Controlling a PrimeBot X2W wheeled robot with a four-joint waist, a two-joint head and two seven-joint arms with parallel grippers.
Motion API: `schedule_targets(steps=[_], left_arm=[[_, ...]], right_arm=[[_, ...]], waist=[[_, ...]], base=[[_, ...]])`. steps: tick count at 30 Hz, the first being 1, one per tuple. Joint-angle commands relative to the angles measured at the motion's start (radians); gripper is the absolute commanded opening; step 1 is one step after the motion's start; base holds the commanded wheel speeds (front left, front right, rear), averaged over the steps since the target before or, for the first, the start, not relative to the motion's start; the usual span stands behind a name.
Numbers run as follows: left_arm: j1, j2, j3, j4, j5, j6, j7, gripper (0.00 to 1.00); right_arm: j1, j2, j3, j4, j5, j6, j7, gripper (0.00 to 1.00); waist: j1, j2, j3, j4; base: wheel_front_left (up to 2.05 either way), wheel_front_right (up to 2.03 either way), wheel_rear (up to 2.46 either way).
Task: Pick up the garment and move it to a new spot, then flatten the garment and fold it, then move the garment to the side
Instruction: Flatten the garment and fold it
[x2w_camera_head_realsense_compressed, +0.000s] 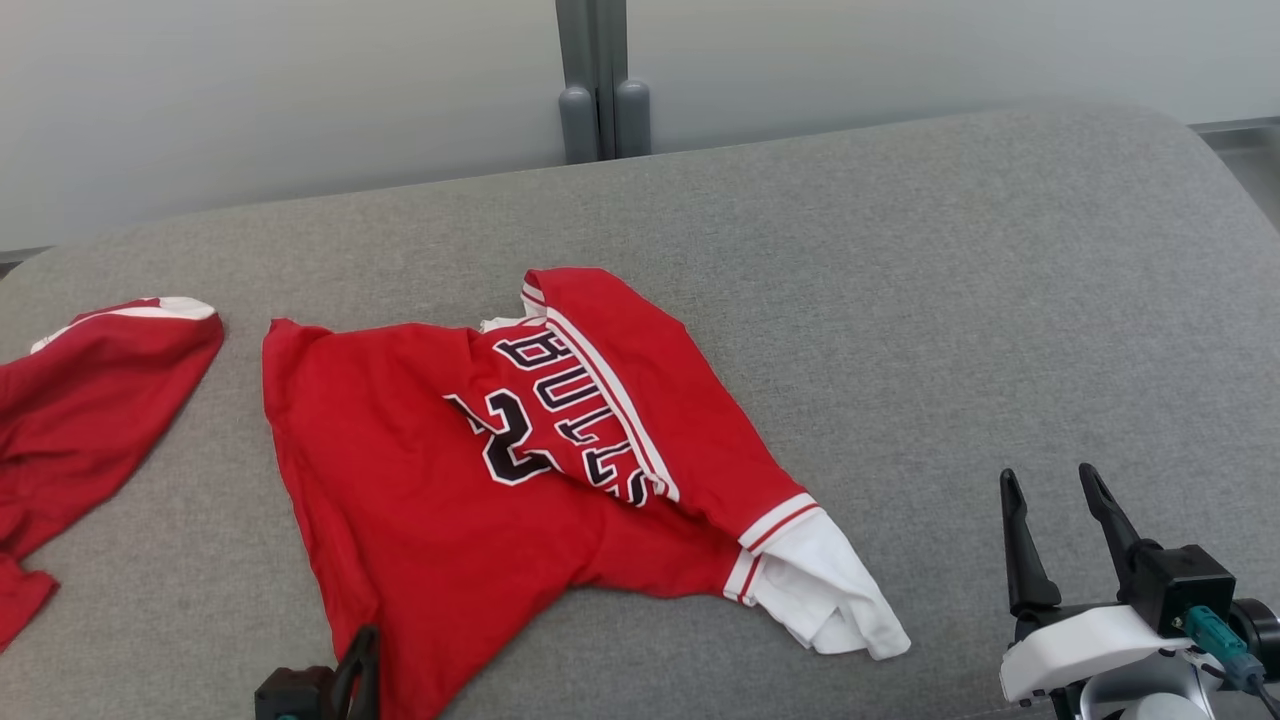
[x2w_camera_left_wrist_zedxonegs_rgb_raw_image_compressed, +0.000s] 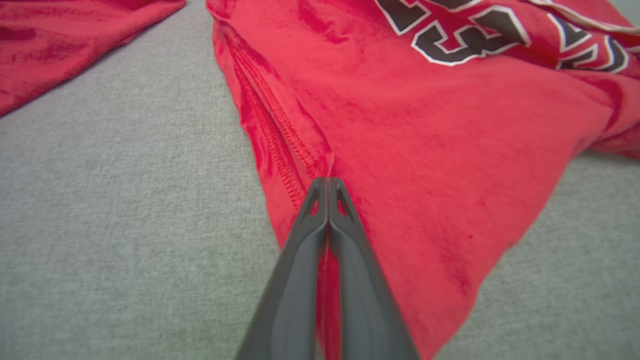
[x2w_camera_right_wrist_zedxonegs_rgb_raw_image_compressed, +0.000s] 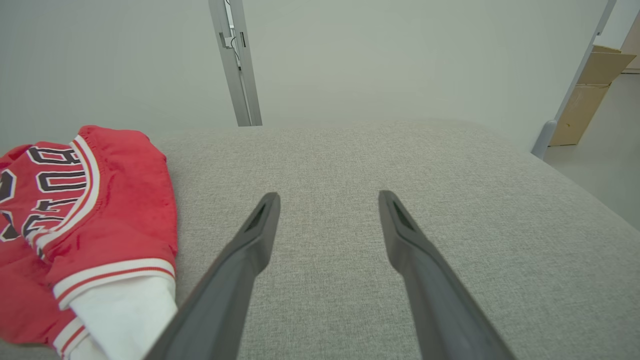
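Note:
A red Bulls jersey garment (x2w_camera_head_realsense_compressed: 420, 470) with white-trimmed sleeves lies crumpled on the grey padded surface (x2w_camera_head_realsense_compressed: 900, 300), its printed front partly folded over. In the left wrist view my left gripper (x2w_camera_left_wrist_zedxonegs_rgb_raw_image_compressed: 328, 182) is shut, its tips pinching the stitched hem of the garment (x2w_camera_left_wrist_zedxonegs_rgb_raw_image_compressed: 425, 150), with red cloth showing between the fingers. In the head view that left gripper (x2w_camera_head_realsense_compressed: 360, 645) sits at the garment's near edge. My right gripper (x2w_camera_head_realsense_compressed: 1048, 478) stands open to the right of the white sleeve, holding nothing. From its wrist view the right gripper (x2w_camera_right_wrist_zedxonegs_rgb_raw_image_compressed: 328, 195) points over bare fabric, with the garment (x2w_camera_right_wrist_zedxonegs_rgb_raw_image_compressed: 100, 210) at its left.
A second red garment (x2w_camera_head_realsense_compressed: 80, 400) lies at the surface's left edge, apart from the jersey. A grey post (x2w_camera_head_realsense_compressed: 600, 80) stands behind the surface against a pale wall. A cardboard box (x2w_camera_right_wrist_zedxonegs_rgb_raw_image_compressed: 590, 95) leans beyond the right end.

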Motion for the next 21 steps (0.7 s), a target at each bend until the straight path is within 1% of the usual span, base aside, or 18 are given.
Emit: schedule_targets(steps=[1, 7, 11, 15, 17, 18, 19, 20, 21], left_arm=[[-0.022, 0.006, 0.009, -0.002, -0.006, -0.002, 0.000, 0.00], [-0.070, 0.010, 0.051, -0.025, -0.038, -0.007, 0.000, 0.00], [-0.136, 0.034, 0.088, -0.021, -0.051, -0.010, 0.000, 0.00], [-0.206, 0.063, 0.117, 0.035, -0.059, -0.007, 0.000, 0.00], [-0.245, 0.077, 0.123, 0.102, -0.063, -0.009, 0.000, 0.00], [-0.252, 0.084, 0.119, 0.122, -0.058, -0.013, 0.000, 0.19], [-0.259, 0.090, 0.118, 0.149, -0.057, -0.016, 0.000, 0.49], [-0.262, 0.090, 0.118, 0.167, -0.063, -0.018, 0.000, 0.98], [-0.266, 0.087, 0.122, 0.184, -0.073, -0.023, 0.000, 1.00]], right_arm=[[-0.011, -0.003, 0.001, -0.003, 0.004, -0.001, -0.003, 1.00], [-0.018, -0.003, 0.000, -0.004, 0.008, -0.001, -0.003, 1.00], [-0.028, -0.003, 0.008, -0.001, 0.006, -0.001, -0.003, 1.00], [-0.045, -0.003, 0.020, 0.005, 0.004, -0.001, -0.003, 1.00], [-0.051, -0.003, 0.027, 0.008, 0.009, -0.001, -0.003, 1.00], [-0.050, -0.003, 0.028, 0.009, 0.010, -0.001, -0.003, 1.00], [-0.048, -0.002, 0.032, 0.011, 0.011, -0.001, -0.003, 1.00], [-0.046, -0.003, 0.033, 0.013, 0.013, -0.001, -0.003, 1.00], [-0.042, -0.003, 0.031, 0.015, 0.014, -0.001, -0.003, 1.00]], waist=[[0.0000, 0.0000, 0.003, -0.003], [0.0000, 0.0000, 0.017, -0.001], [0.0000, 0.0000, 0.027, -0.001], [0.0000, 0.0000, 0.039, -0.014], [0.0000, 0.0000, 0.045, -0.026], [0.0000, 0.0000, 0.046, -0.030], [0.0000, 0.0000, 0.047, -0.035], [0.0000, 0.0000, 0.047, -0.038], [0.0000, 0.0000, 0.046, -0.040]], base=[[0.00, 0.00, 0.00], [0.00, 0.00, 0.00], [0.00, 0.00, 0.00], [0.00, 0.00, 0.00], [0.00, 0.00, 0.00], [0.00, 0.00, 0.00], [0.00, 0.00, 0.00], [0.00, 0.00, 0.00], [0.00, 0.00, 0.00]])
